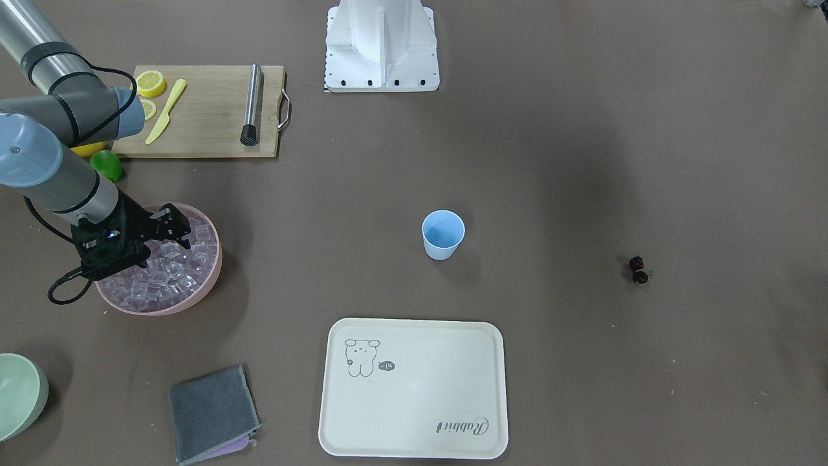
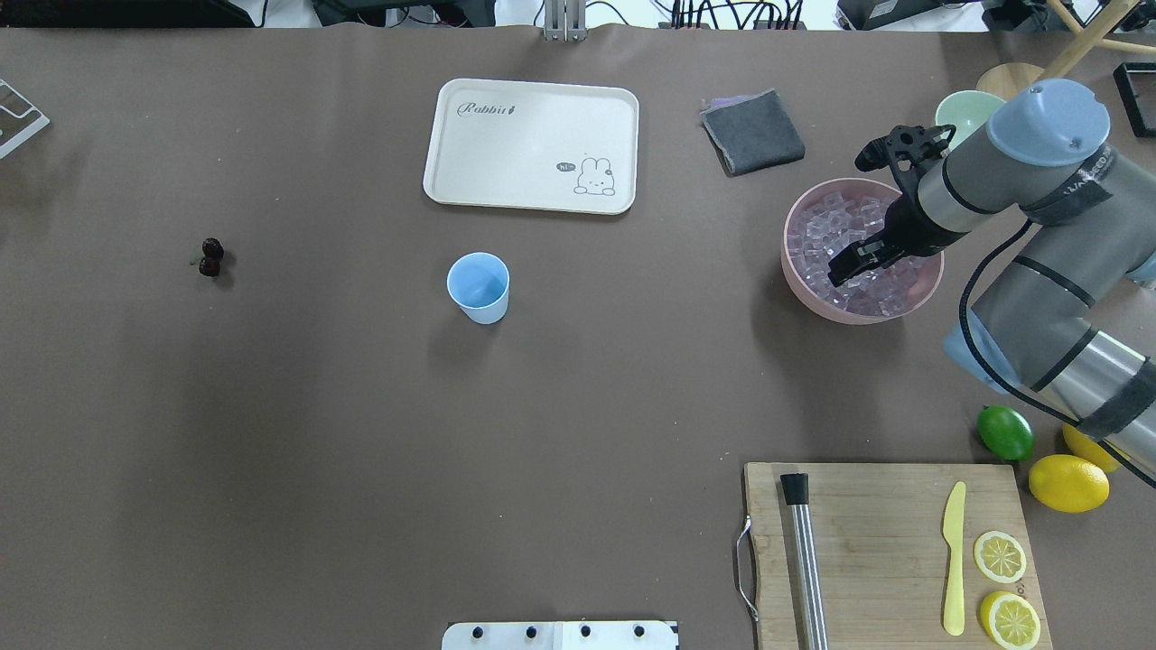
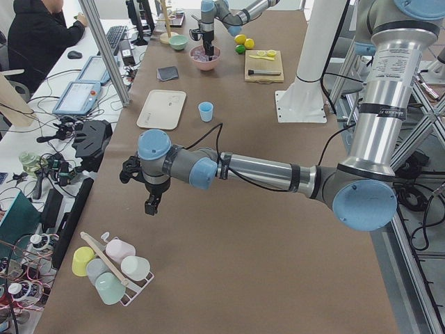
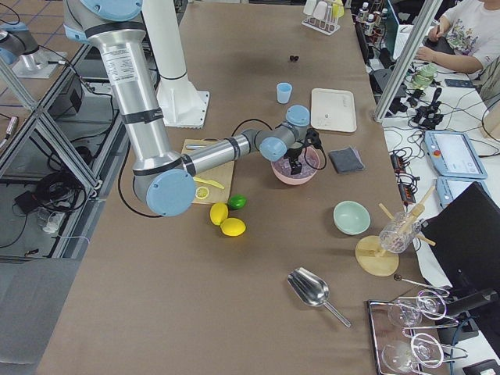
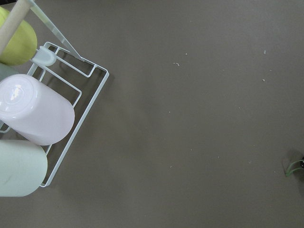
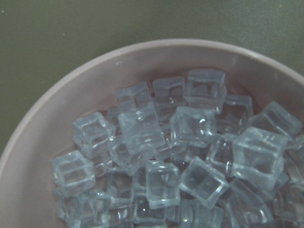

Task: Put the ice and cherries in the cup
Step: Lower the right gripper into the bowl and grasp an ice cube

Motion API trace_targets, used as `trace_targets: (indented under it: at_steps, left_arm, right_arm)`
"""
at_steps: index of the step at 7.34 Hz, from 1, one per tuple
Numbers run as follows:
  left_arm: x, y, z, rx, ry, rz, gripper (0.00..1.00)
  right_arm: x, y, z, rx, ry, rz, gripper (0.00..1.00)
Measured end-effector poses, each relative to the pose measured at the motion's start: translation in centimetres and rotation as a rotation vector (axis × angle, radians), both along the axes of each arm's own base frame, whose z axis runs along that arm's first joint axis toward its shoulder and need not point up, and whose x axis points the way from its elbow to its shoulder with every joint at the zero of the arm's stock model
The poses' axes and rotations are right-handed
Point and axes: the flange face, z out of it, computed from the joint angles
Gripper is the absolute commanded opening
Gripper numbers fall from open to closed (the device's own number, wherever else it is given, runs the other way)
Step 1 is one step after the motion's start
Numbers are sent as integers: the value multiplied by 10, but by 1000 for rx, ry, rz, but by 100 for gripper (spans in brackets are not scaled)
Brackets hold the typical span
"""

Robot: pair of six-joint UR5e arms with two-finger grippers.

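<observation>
The right hand hangs low over the pink bowl, pointed down at the ice. I cannot tell whether its fingers are apart or together, nor those of the left hand, which is far off by a cup rack. The cubes look slick and loosely heaped, so a pinch may squirt one over the rim or lift two. The cup stands well apart on the table and looks light enough to topple. The cherries lie well beyond it.
</observation>
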Motion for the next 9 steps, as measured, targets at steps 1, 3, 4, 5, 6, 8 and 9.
trace_targets:
  at_steps: [1,3,4,5,6,8,9]
  left_arm:
    - [0,0,0,1,0,0,98]
    - [1,1,1,1,0,1,98]
    - [1,1,1,0,0,2,98]
    - [1,2,2,-1,0,2,98]
    - [1,3,3,-2,0,2,98]
    - [1,4,4,-3,0,2,98]
    - [1,4,4,-3,0,2,98]
  right_arm:
    - [0,1,-1,2,-2,0,52]
    - [1,2,-5,6,-8,2,48]
    - [2,2,-6,6,-9,3,42]
    - [2,3,-7,7,-10,3,37]
    - [4,3,-10,10,-14,4,32]
    - [7,6,-15,18,-22,4,23]
    - [9,9,-15,20,-23,5,23]
